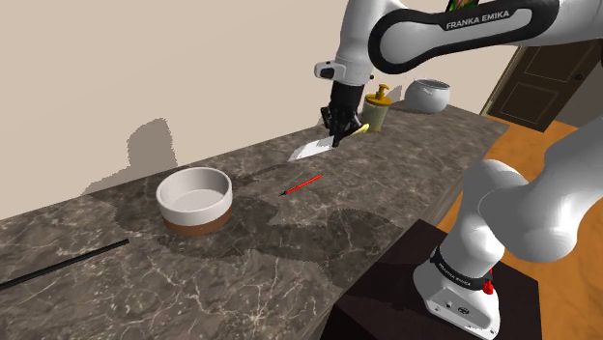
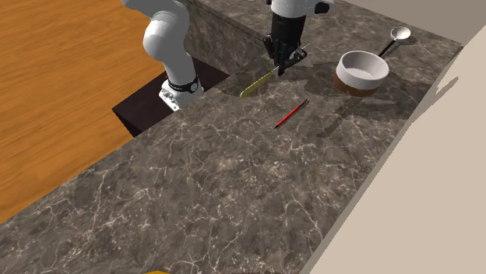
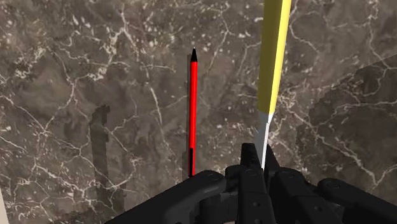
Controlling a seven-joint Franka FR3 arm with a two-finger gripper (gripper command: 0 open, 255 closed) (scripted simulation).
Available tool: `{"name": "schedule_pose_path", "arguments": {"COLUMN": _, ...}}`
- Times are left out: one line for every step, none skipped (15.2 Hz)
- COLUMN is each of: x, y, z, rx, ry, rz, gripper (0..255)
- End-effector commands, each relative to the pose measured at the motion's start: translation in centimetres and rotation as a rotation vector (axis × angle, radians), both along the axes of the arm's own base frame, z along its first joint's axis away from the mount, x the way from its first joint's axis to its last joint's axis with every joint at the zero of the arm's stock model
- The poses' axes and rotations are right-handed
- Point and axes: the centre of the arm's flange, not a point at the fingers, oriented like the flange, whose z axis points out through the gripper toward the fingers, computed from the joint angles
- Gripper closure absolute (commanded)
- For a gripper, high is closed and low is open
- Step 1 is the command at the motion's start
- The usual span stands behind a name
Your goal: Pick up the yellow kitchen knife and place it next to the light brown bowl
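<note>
My gripper (image 3: 261,167) is clamped on the blade end of the yellow knife (image 3: 275,57), over the counter (image 1: 387,208) near the red pen (image 3: 193,108). The bowl (image 1: 195,198) is well apart. Plan: carry level, clear the pen, lower flat beside the rim without touching it.

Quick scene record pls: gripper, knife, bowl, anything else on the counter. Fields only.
gripper: shut on the knife's blade, close to the handle
knife: yellow handle, pale blade; handle sticks out past the fingers, apparently held clear of the counter
bowl: white with a brown base, upright, apart from the knife
red pen: flat on the counter, between gripper and bowl in the shoulder view
counter: dark marble
far end: soap dispenser, white pot
</note>
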Motion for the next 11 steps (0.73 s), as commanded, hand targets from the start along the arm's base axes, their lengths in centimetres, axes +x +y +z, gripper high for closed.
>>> {"name": "schedule_pose_path", "arguments": {"x": -0.5, "y": 2.6, "z": -0.1, "rx": 0.0, "ry": 0.0, "rz": -0.002, "gripper": 255}}
{"name": "schedule_pose_path", "arguments": {"x": -0.6, "y": 4.0, "z": -0.1, "rx": 0.0, "ry": 0.0, "rz": -0.002, "gripper": 255}}
{"name": "schedule_pose_path", "arguments": {"x": -0.7, "y": 5.3, "z": -0.1, "rx": 0.0, "ry": 0.0, "rz": -0.002, "gripper": 255}}
{"name": "schedule_pose_path", "arguments": {"x": -0.9, "y": 6.6, "z": -0.1, "rx": 0.0, "ry": 0.0, "rz": -0.002, "gripper": 255}}
{"name": "schedule_pose_path", "arguments": {"x": -1.0, "y": 7.9, "z": -0.1, "rx": 0.0, "ry": 0.0, "rz": -0.002, "gripper": 255}}
{"name": "schedule_pose_path", "arguments": {"x": -1.1, "y": 9.2, "z": -0.1, "rx": 0.0, "ry": 0.0, "rz": -0.002, "gripper": 255}}
{"name": "schedule_pose_path", "arguments": {"x": -1.2, "y": 10.5, "z": -0.1, "rx": 0.0, "ry": 0.0, "rz": -0.002, "gripper": 255}}
{"name": "schedule_pose_path", "arguments": {"x": -1.3, "y": 11.8, "z": -0.1, "rx": 0.0, "ry": 0.0, "rz": -0.002, "gripper": 255}}
{"name": "schedule_pose_path", "arguments": {"x": -1.4, "y": 13.2, "z": -0.1, "rx": 0.0, "ry": 0.0, "rz": -0.002, "gripper": 255}}
{"name": "schedule_pose_path", "arguments": {"x": -1.6, "y": 14.5, "z": -0.1, "rx": 0.0, "ry": 0.0, "rz": -0.002, "gripper": 255}}
{"name": "schedule_pose_path", "arguments": {"x": -1.7, "y": 15.8, "z": -0.1, "rx": 0.0, "ry": 0.0, "rz": -0.002, "gripper": 255}}
